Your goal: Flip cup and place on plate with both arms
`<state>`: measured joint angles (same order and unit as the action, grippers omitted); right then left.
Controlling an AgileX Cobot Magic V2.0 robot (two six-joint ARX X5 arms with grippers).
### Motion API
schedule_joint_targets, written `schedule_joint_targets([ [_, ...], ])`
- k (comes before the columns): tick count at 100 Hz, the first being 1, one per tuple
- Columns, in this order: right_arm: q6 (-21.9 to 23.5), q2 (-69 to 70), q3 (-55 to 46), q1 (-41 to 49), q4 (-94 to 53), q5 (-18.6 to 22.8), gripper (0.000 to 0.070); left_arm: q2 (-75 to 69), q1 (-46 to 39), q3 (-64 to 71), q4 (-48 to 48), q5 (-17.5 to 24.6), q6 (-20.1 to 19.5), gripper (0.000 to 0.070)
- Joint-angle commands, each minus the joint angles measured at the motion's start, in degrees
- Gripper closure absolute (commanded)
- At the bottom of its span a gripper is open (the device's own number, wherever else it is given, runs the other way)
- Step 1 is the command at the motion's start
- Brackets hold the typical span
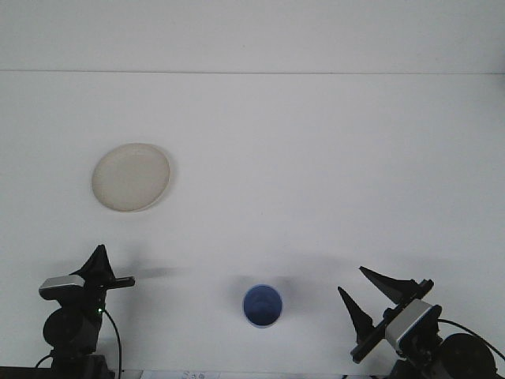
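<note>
Front view, reading from the left: the left gripper sits low at the table's near-left corner, raised on its dark wrist, with one pointed black finger standing up and a thin part reaching right; from this angle it cannot be told whether its fingers are spread or closed, and nothing is seen in them. Beyond it, toward the left edge and about midway up the table, lies the plate, a pale round dish lying flat with nothing on it, well apart from both grippers.

Near the middle of the near edge stands the cup, blue, resting on its base with its round mouth facing up toward the camera, so its long axis runs vertical. It is touched by nothing and stands between the two grippers, somewhat nearer the right one. White bare surface surrounds it on every side, and the stretch between cup and plate is unobstructed.

At the near-right corner the right gripper is held low, its two pointed black fingers spread apart in a wide V that points up and to the left, holding nothing. Its pale housing and dark wrist run off the lower right of the picture. The far half of the table, up to the line where it meets the wall, carries no objects but the plate.
</note>
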<state>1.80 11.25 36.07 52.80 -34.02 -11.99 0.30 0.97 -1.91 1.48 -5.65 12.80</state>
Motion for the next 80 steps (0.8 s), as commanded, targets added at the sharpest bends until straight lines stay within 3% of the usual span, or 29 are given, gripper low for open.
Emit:
schedule_joint_targets([
  [1, 0.3, 0.0, -0.1, 0.5, 0.2, 0.1, 0.0324, -0.1, 0.0, 0.8, 1.7, 0.1, 7.3, 0.0685],
  [10, 0.3, 0.1, -0.1, 0.5, 0.1, 0.1, 0.0324, 0.0, 0.0, -2.7, -1.0, 2.3, 10.7, 0.0688],
  [20, 0.3, 0.1, -0.1, 0.5, -0.3, 0.1, 0.0324, 2.2, 0.0, -10.0, -6.7, 4.0, 11.9, 0.0687],
  [34, 0.2, 0.1, -0.1, 0.5, -0.7, 0.0, 0.0324, 10.9, 0.3, -22.5, -15.1, 10.9, 6.7, 0.0677],
  [38, 0.1, 0.1, -0.1, 0.5, -0.7, -0.1, 0.0324, 14.6, 0.4, -26.4, -17.8, 14.1, 4.3, 0.0620],
  [46, 0.1, 0.1, -0.1, 0.5, -0.7, -0.1, 0.0324, 22.7, 1.1, -34.1, -23.2, 21.9, 1.2, 0.0372],
  [49, 0.1, 0.1, -0.1, 0.5, -0.7, -0.1, 0.0324, 25.8, 1.6, -36.9, -25.4, 24.9, 0.5, 0.0317],
  [66, 0.1, 0.1, -0.1, 0.5, -0.7, -0.1, 0.0324, 42.4, 8.8, -51.2, -37.7, 34.8, -1.6, 0.0308],
  [80, 0.1, 0.1, -0.1, 0.5, -0.7, -0.1, 0.0324, 53.4, 20.5, -59.9, -45.9, 35.6, -4.2, 0.0308],
])
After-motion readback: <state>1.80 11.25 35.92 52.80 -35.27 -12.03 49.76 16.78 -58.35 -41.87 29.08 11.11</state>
